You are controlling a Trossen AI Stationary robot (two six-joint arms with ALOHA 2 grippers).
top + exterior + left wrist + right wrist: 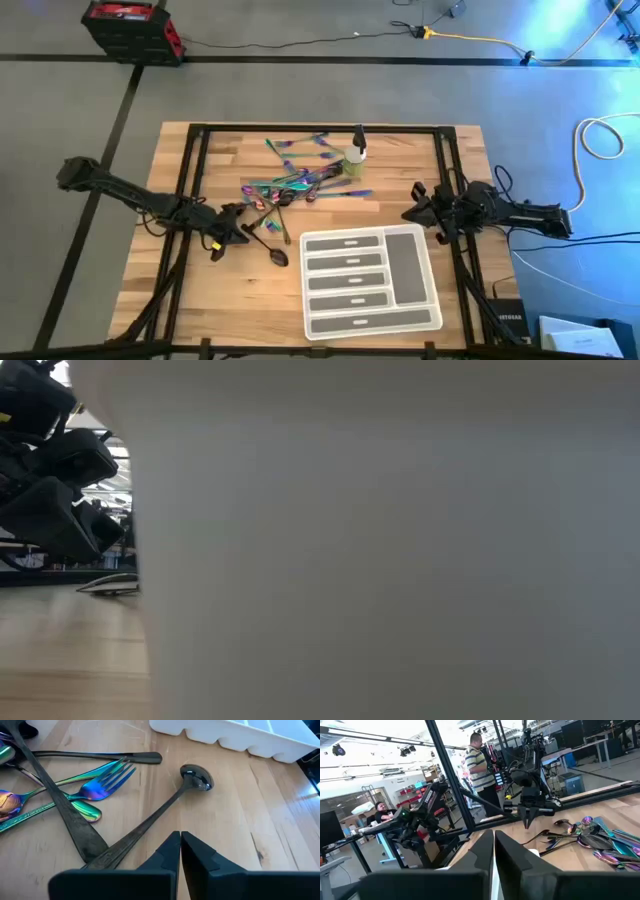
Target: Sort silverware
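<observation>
The silverware lies in a loose pile of rainbow forks and spoons on the wooden table's middle. Black spoons lie at its near edge. My left gripper is shut and hangs just left of that pile. In its wrist view the fingertips stand beside the handle of a black spoon, which lies flat next to a rainbow fork. My right gripper is shut too. It hovers right of the pile, past the far right corner of the white compartment tray.
A yellow-green spray bottle stands at the pile's far right. The tray's wall fills most of the low view, with a spoon left of it. People are in the room beyond the table. Bare wood lies left of the tray.
</observation>
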